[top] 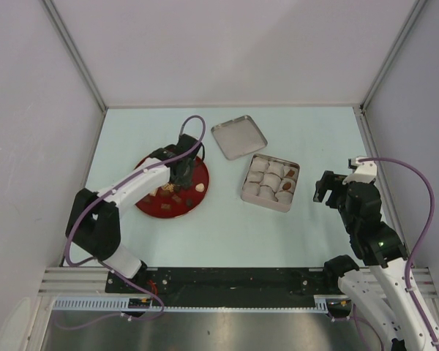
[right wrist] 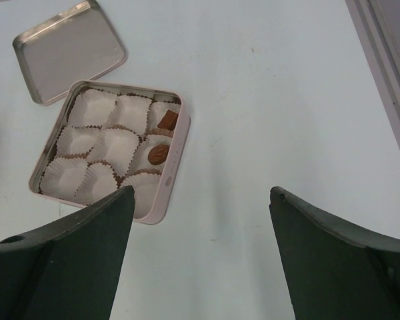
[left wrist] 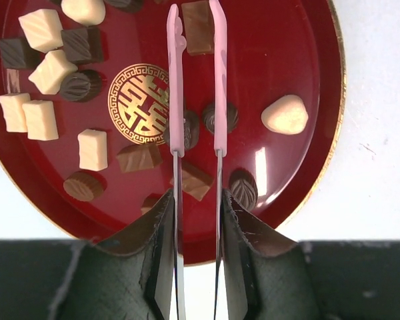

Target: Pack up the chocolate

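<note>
The chocolate lies as several small dark brown [left wrist: 80, 85] and cream-white [left wrist: 285, 114] pieces on a red plate [left wrist: 280, 53] with a gold emblem, left of centre in the top view [top: 148, 205]. My left gripper [left wrist: 197, 200] [top: 181, 172] hangs over the plate, shut on a pair of metal tweezers with pink tips [left wrist: 175, 80]. The tips stand a little apart around one square brown piece; nothing is clearly pinched between them. A square metal tin [right wrist: 171, 179] [top: 246, 193] holds white paper cups, two with brown pieces [right wrist: 158, 155]. My right gripper [right wrist: 200, 200] [top: 326, 187] is open and empty, right of the tin.
The tin's lid [top: 238, 137] [right wrist: 70, 50] lies open side up just behind the tin. Grey walls close in the table on three sides, with a metal frame post at the back right [top: 362, 110].
</note>
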{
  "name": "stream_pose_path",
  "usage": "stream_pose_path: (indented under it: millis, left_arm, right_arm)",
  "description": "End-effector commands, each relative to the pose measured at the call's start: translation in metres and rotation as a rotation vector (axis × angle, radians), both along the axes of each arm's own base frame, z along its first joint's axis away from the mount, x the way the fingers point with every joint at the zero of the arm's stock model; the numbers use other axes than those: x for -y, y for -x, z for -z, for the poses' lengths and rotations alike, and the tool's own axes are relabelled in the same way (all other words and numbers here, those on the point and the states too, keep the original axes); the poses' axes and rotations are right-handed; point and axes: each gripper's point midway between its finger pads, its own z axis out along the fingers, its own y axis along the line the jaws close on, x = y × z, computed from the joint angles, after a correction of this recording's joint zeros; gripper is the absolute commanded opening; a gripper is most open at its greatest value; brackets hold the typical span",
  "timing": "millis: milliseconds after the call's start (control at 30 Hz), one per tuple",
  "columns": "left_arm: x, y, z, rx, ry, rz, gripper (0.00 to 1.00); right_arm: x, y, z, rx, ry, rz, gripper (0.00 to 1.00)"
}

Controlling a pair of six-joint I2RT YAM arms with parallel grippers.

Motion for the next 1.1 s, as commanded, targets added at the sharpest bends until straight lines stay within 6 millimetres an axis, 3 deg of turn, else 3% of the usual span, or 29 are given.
stream_pose_path:
  millis: [0, 400, 533, 767, 1067]
  left_arm:
    - [-0.001, -0.012, 0.004, 0.017, -0.002, -0.007, 0.33]
    - [-0.001, -0.011, 0.014, -0.009, -0.005, -0.012, 0.33]
    - [-0.001, -0.010, 0.011, -0.004, 0.004, -0.013, 0.27]
    - [-0.003, -0.008, -0.005, 0.033, 0.012, -0.012, 0.08]
    - [-0.009, -0.002, -0.035, 0.092, 0.029, -0.008, 0.03]
  right_arm:
    - [-0.003, -0.004, -0.009, 0.035, -0.012, -0.007, 0.86]
    - [-0.004, -0.005, -0.008, 0.030, -0.012, -0.010, 0.87]
    - [-0.004, -0.005, -0.007, 0.029, -0.012, -0.012, 0.86]
    - [-0.004, -0.004, -0.008, 0.034, -0.013, -0.015, 0.86]
    - [-0.006, -0.004, -0.010, 0.037, -0.016, -0.027, 0.86]
